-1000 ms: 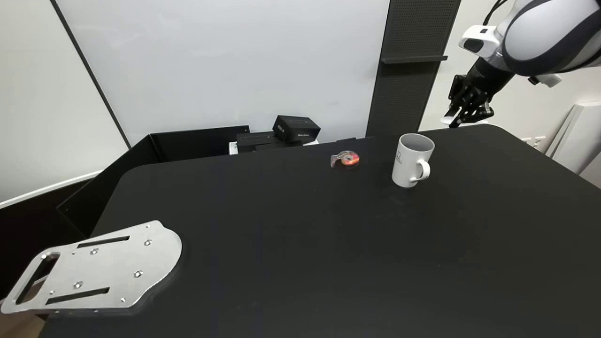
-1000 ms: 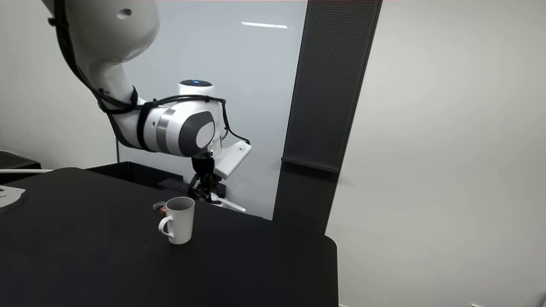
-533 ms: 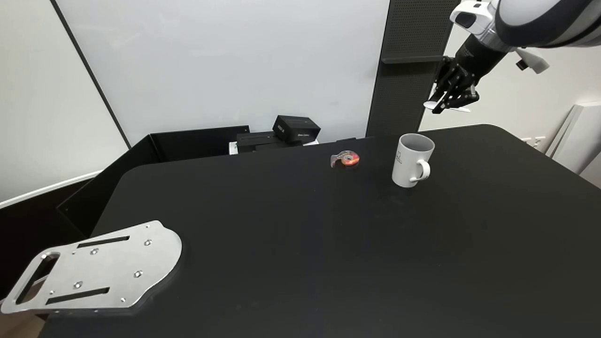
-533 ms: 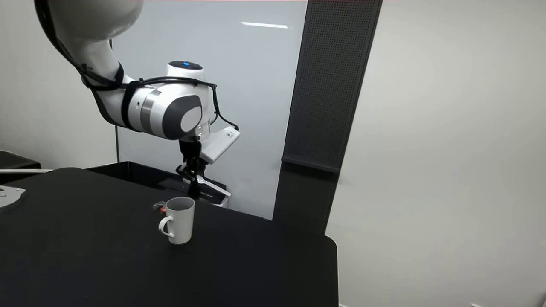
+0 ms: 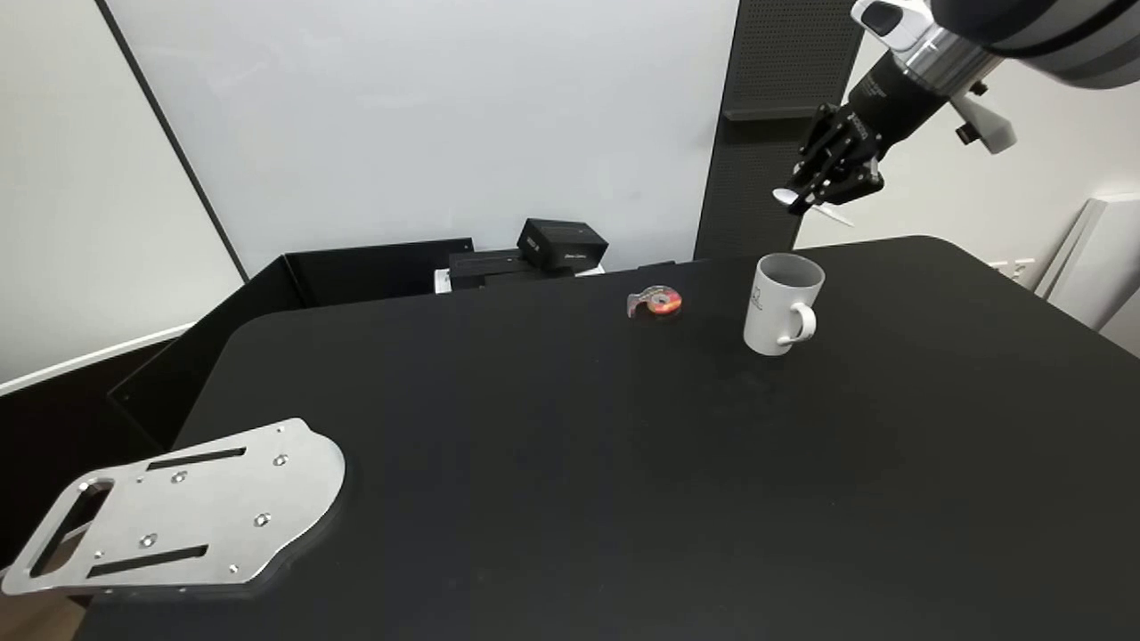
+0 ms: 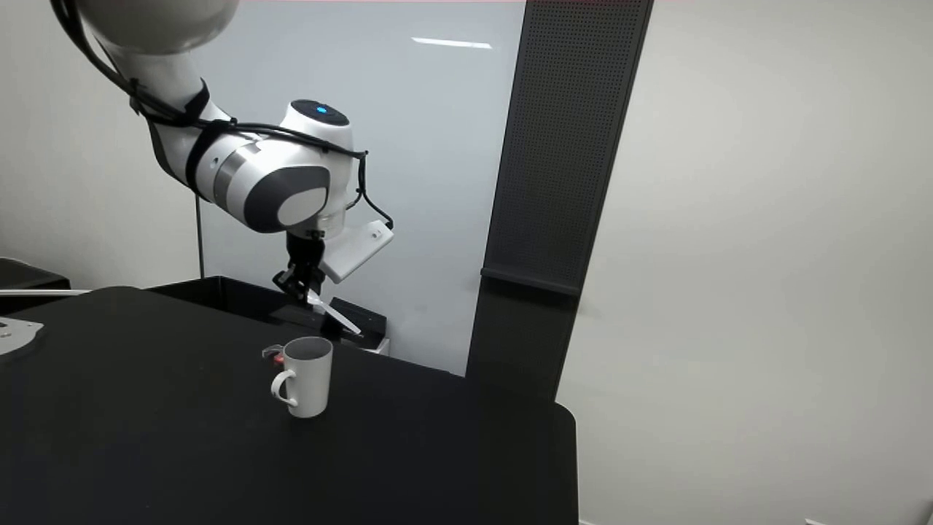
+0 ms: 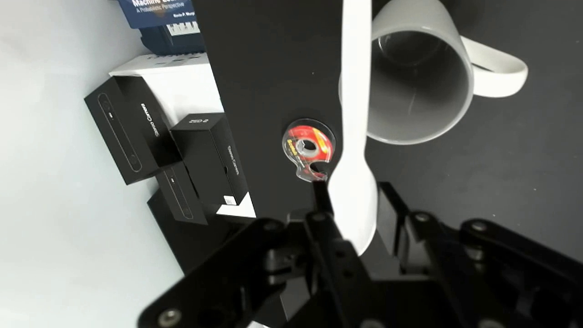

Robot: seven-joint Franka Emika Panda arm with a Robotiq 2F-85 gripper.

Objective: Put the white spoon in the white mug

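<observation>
My gripper (image 5: pixel 795 206) is shut on the white spoon (image 5: pixel 834 216), above the far edge of the table. In the wrist view the fingertips (image 7: pixel 354 196) close on the sides of the spoon's bowl (image 7: pixel 353 196), and the handle points away from the gripper. In both exterior views the spoon (image 6: pixel 337 316) tilts, its handle end lower than its bowl. The white mug (image 5: pixel 768 312) stands upright on the table, below the gripper; it also shows in an exterior view (image 6: pixel 312 386). In the wrist view the handle passes over the left part of the mug (image 7: pixel 412 16), whose open mouth shows no contents.
A red tape dispenser (image 5: pixel 661 301) lies on the black table (image 5: pixel 499 445) near the mug. Black boxes (image 5: pixel 563 246) stand behind the table's far edge. A silver metal plate (image 5: pixel 205 503) lies at the near left in an exterior view.
My gripper has risen and moved left in both exterior views, carrying the spoon. The spoon has gone from nearly level to tilted, handle end down. The mug has not moved.
</observation>
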